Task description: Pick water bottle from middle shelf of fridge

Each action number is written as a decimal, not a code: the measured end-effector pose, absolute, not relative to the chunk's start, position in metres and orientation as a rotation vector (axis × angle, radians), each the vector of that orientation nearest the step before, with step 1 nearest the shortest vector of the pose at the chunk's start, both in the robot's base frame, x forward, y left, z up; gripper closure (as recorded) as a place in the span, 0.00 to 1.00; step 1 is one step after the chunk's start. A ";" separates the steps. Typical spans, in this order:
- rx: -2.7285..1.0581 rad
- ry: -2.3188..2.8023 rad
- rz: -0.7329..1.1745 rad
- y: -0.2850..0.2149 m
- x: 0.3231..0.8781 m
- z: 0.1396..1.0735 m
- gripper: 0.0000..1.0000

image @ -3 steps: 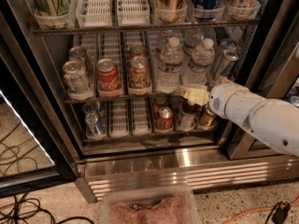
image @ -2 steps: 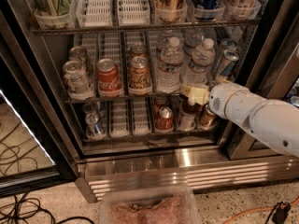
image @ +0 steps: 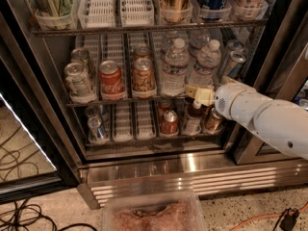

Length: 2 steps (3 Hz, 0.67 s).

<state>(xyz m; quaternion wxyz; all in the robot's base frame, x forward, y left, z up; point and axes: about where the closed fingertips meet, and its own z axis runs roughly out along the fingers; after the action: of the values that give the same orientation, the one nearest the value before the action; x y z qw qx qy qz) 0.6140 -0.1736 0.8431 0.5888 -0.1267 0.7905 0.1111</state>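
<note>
Two clear ribbed water bottles with white caps stand at the front of the middle shelf [image: 120, 100], one at the centre [image: 174, 67] and one to its right [image: 206, 64]; more bottles stand behind them. My gripper [image: 198, 94], beige-tipped on a white arm [image: 262, 119] that reaches in from the right, hovers at the shelf's front edge. It is just at the base of the right front bottle and holds nothing that I can see. The fridge [image: 192, 163] stands open, with a ribbed steel grille at its base.
On the middle shelf to the left are a brown can [image: 143, 75], a red cola can [image: 110, 79] and silver cans [image: 78, 80]. The lower shelf holds cans and a small brown-liquid bottle [image: 194, 117]. A clear plastic bin [image: 154, 213] sits on the floor; cables [image: 19, 215] lie at the left.
</note>
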 end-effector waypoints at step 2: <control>-0.312 1.826 0.185 -0.178 0.621 0.851 0.25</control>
<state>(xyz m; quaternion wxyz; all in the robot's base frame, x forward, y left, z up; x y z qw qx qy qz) 0.6209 -0.1782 0.8514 0.5971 -0.1343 0.7868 0.0795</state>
